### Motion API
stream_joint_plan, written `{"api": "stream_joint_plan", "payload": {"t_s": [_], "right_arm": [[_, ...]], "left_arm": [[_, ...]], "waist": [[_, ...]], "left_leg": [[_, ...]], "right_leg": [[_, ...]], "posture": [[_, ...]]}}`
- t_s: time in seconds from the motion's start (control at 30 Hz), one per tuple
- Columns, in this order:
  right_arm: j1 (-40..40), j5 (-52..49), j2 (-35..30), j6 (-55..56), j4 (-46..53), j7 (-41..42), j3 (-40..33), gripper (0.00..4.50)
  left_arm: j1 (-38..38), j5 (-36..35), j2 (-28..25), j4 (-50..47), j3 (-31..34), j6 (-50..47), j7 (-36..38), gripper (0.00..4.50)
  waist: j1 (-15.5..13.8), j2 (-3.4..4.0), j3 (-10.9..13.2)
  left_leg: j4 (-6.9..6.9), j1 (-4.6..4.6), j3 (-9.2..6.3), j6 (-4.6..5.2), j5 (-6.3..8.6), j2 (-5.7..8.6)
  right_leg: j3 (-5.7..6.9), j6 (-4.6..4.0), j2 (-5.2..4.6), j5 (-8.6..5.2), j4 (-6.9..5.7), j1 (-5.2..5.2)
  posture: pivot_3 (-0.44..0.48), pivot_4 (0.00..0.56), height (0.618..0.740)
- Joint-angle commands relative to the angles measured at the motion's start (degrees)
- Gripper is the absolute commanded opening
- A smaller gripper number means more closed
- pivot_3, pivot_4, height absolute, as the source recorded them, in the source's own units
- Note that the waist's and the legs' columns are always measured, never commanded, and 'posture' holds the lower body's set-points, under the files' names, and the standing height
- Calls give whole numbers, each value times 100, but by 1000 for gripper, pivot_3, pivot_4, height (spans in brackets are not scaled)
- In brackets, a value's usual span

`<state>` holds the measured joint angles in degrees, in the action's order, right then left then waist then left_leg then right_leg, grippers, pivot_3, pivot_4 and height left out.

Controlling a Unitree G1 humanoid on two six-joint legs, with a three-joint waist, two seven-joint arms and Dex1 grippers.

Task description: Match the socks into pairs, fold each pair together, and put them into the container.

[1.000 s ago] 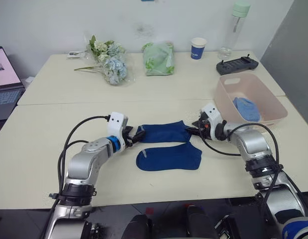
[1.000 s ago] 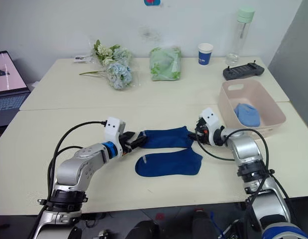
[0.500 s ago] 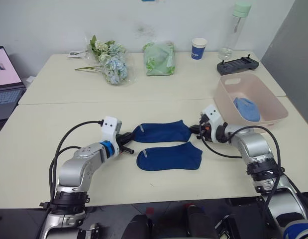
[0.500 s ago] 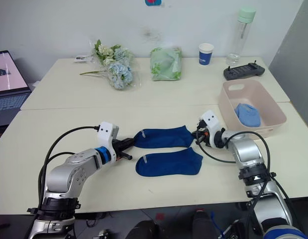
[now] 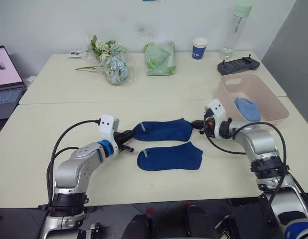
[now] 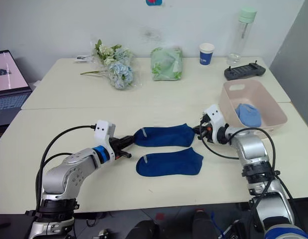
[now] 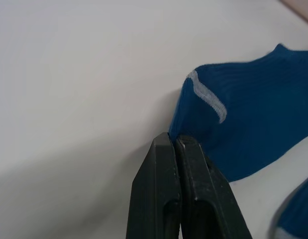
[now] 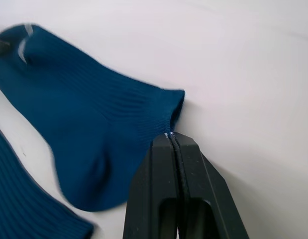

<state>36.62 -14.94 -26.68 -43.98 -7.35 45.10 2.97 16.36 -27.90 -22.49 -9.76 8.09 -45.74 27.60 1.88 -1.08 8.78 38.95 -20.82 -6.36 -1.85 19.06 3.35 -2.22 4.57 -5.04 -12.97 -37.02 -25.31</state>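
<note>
The desk (image 5: 54,119) is bare to the left of the two navy socks (image 5: 163,131). On the right, the pink container (image 5: 273,115) stands close and narrows the passage.

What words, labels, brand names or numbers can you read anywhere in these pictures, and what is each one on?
No text can be read.
The blue paper cup has a white mark, too small to read.
The laptop screen shows an image, too blurred to read.
The blue item on the wall is cut off, illegible.
The navy socks carry a pale tab without lettering.
</note>
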Motion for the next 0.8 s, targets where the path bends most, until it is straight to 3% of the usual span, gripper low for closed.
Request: {"api": "stream_joint_plan", "payload": {"t_s": [0.03, 0.2, 0.33, 0.53, 0.8], "right_arm": [[65, -286, -207, -283, 509, 43, -281, 0], [6, -518, -447, -573, 824, 74, -390, 0], [-192, -1234, -961, -1456, 1646, 340, -787, 0], [-602, -2196, -1482, -2418, 2545, 531, -1137, 0], [-1420, -2392, -1427, -2450, 3207, 135, -811, 0]], "left_arm": [[77, -331, 21, -476, 266, -78, -45, 28], [70, -728, -22, -814, 373, -424, -91, 28], [-351, -1383, -139, -1565, 523, -1063, -81, 28], [-1142, -1806, -431, -2154, 633, -1371, -54, 28], [-1521, -1425, -526, -2162, 113, -942, -54, 28]], "waist": [[-1, 0, 0], [-1, 0, 0], [-9, -1, 1], [-11, -1, 1], [-46, -2, 1]], "left_leg": [[0, 0, -1, 0, 0, 0], [0, 0, 2, 1, 0, 2], [-1, -4, -1, 2, 1, -3], [-3, 2, 3, 9, 5, -5], [-1, 4, 6, 12, 6, 1]], "right_leg": [[1, 0, 0, 0, 0, 0], [-1, 0, 1, 0, 0, 0], [-1, 0, 0, 0, 4, 0], [-3, 0, 2, 0, -1, 4], [0, 1, 2, -1, 6, 14]], "posture": [[0, 150, 740], [0, 150, 740], [0, 150, 740], [0, 150, 740], [0, 150, 740]]}}
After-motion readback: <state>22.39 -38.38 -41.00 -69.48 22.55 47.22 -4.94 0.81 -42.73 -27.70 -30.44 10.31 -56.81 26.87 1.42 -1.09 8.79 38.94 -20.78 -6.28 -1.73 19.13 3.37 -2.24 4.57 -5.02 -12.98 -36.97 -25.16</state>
